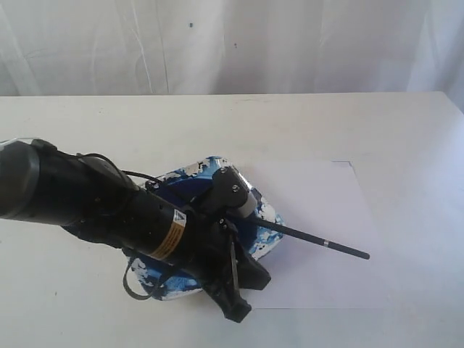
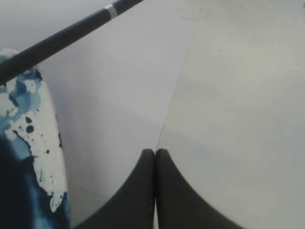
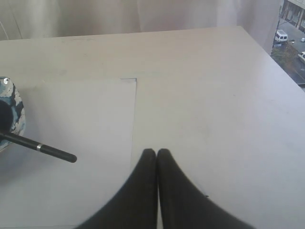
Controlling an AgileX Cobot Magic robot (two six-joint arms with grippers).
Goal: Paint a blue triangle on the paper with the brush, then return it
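Left tool and right tool pinched closed, empty; brush rests over paper

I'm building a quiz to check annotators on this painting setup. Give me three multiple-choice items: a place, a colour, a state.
1. Where does the slim black-handled paintbrush lie?
A. One end on the white paint-splashed dish, handle over the plain white paper sheet.
B. Wholly on bare table.
C. In a gripper.
2. What colour is the dish's paint?
A. Red.
B. Blue.
C. Green.
3. How is the left gripper?
A. Open.
B. Shut on the paintbrush.
C. Shut, empty.
Answers: 1 A, the handle crosses from dish onto paper; 2 B, blue splashes cover its rim; 3 C, its fingers meet, the paintbrush lying apart.
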